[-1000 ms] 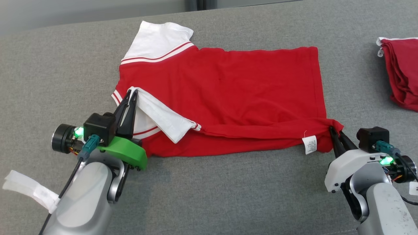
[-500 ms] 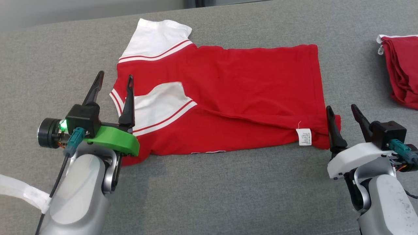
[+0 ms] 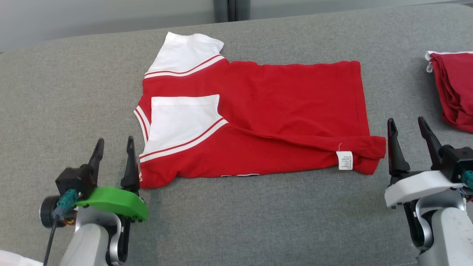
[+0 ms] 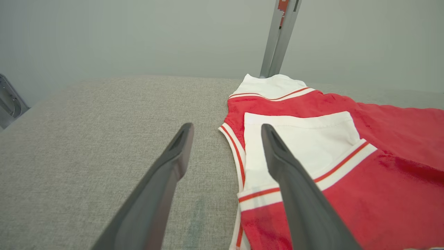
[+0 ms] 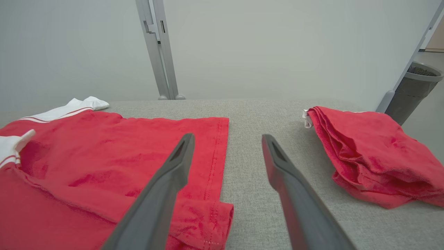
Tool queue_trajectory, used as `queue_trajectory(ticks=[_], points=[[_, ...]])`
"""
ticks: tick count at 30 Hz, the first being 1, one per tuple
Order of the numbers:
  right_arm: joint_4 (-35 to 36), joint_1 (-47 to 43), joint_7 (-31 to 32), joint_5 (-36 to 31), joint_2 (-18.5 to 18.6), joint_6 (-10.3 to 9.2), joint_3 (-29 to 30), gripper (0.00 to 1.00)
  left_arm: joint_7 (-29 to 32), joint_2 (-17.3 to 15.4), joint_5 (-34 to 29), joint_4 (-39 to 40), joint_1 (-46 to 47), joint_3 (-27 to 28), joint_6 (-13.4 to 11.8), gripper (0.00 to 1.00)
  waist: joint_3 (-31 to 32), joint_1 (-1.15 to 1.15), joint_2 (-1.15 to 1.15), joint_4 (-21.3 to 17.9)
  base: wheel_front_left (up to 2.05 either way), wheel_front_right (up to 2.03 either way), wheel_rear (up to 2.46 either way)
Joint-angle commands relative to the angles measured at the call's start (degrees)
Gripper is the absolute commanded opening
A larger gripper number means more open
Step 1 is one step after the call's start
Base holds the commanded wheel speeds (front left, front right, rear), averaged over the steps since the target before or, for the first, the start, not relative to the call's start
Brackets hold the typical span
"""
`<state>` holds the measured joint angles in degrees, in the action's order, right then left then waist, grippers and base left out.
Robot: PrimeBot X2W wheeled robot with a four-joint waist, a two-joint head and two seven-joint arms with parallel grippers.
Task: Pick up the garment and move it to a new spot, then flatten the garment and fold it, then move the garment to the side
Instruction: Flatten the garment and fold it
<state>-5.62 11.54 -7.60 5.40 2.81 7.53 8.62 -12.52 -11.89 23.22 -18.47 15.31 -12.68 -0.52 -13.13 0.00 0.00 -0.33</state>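
Observation:
The garment (image 3: 281,107) is a red shirt with white, red-striped sleeves, lying flat on the grey padded surface. Its near long edge is folded over, with one white sleeve (image 3: 183,120) laid on the red body and a white label (image 3: 344,160) showing at the near right. My left gripper (image 3: 113,146) stands open just off the shirt's near left corner, holding nothing. In the left wrist view the garment (image 4: 347,166) lies past the left gripper (image 4: 227,130). My right gripper (image 3: 406,125) is open beside the hem's near right corner. The right wrist view shows the hem (image 5: 218,152) behind the right gripper (image 5: 227,139).
A second red garment (image 3: 454,88) lies bunched at the surface's right edge, also seen as a red heap (image 5: 371,152) in the right wrist view. A grey metal post (image 5: 158,48) stands behind the surface, with a grey bin (image 5: 412,86) at the far right.
Both grippers opened and let go of the shirt; the left then drew back toward me, while the right rose and moved a little to the right. The folded sleeve and hem settled flat. The head camera also shifted slightly.

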Motion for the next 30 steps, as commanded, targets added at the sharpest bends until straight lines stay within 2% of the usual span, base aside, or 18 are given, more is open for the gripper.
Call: queue_trajectory(ticks=[1,10,20,21,22,23,26,30], points=[[0.3,-1.4,0.1,0.5,0.2,-0.1,0.4,1.0,1.4,0.8,1.8,0.3,-1.9,0.5,-0.2,1.0,0.5,0.0,0.0,0.4,0.0,0.0,0.0],[0.2,-5.3,1.3,1.8,0.2,-0.1,-0.1,1.0,12.0,3.3,10.3,2.0,-8.4,1.6,-0.8,1.0,0.4,0.0,0.0,0.1,0.0,0.0,0.0],[-4.5,-4.8,2.9,2.9,0.2,-0.1,-1.0,1.0,14.5,5.1,15.9,2.3,-6.9,3.2,0.4,0.99,-1.3,0.0,0.0,-1.1,0.0,0.0,0.0],[-5.2,-4.5,2.8,2.9,0.2,-0.1,-1.0,1.0,14.4,5.2,16.3,2.0,-6.5,3.4,0.5,0.89,-1.4,0.0,0.0,-1.1,0.0,0.0,0.0],[-6.1,-4.1,2.8,3.2,0.2,-0.1,-1.2,1.0,14.4,5.3,16.7,1.5,-6.2,3.5,0.6,0.48,-1.7,0.0,0.0,-1.2,0.0,0.0,0.0],[-6.9,-3.8,2.9,3.4,0.2,-0.1,-1.3,1.0,14.4,5.4,16.8,1.1,-5.9,3.5,0.6,0.43,-1.8,0.0,0.0,-1.2,0.0,0.0,0.0],[-9.7,-2.7,3.2,4.2,0.2,-0.1,-1.9,1.0,14.0,5.7,17.1,-0.2,-4.6,3.3,1.0,0.0,-2.3,0.0,0.0,-1.2,0.0,0.0,0.0],[-12.9,-1.5,3.6,5.7,0.2,-0.1,-3.1,1.0,13.0,5.9,16.9,-1.5,-3.4,2.8,1.6,0.0,-2.7,0.0,0.0,-0.7,0.0,0.0,0.0]])
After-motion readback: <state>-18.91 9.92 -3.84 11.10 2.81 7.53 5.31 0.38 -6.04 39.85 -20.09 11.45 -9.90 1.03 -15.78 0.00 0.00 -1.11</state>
